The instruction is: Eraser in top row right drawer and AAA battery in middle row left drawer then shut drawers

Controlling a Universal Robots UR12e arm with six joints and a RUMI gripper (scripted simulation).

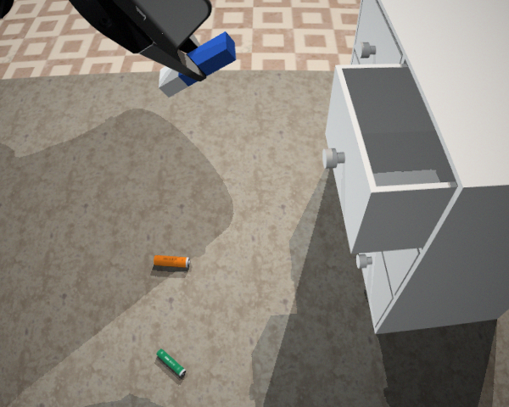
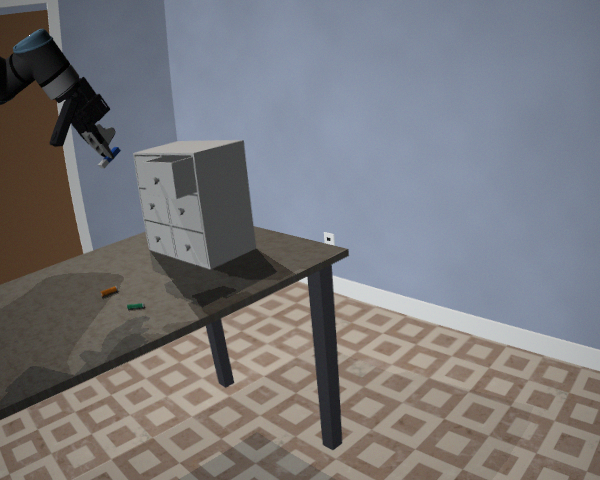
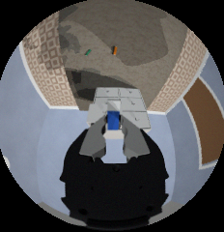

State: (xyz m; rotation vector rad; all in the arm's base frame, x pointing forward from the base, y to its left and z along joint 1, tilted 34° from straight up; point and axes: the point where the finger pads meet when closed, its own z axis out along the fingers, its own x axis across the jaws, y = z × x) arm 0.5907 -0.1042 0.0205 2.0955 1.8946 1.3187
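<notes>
With the claw (image 1: 193, 65) (image 2: 108, 156) (image 3: 113, 115) clamped on the blue-and-white eraser (image 1: 211, 54) (image 2: 115, 152) (image 3: 113, 120), the open top-right drawer (image 1: 362, 184) (image 2: 160, 175) lies toward the chest (image 1: 478, 245) (image 2: 225, 206) (image 3: 97, 116), ahead of the eraser's blue end; drawer-height clearance is probably fine, hard to judge.

Table (image 1: 254, 210) (image 2: 269, 253) below the tool (image 1: 180, 52) (image 2: 106, 147) (image 3: 114, 140) showing mottled, matt, stone-like top. Chest (image 1: 439, 263) (image 2: 225, 206) (image 3: 98, 116) beside tool presenting smooth, painted-looking faces; knobs (image 1: 330, 158) (image 2: 156, 180) looking like satin metal. Eraser (image 1: 213, 54) (image 2: 115, 151) (image 3: 113, 120) between the tool's fingers appearing matt, rubbery. Batteries (image 1: 170, 261) (image 2: 135, 306) (image 3: 115, 50) below looking smooth, metal-tipped.
</notes>
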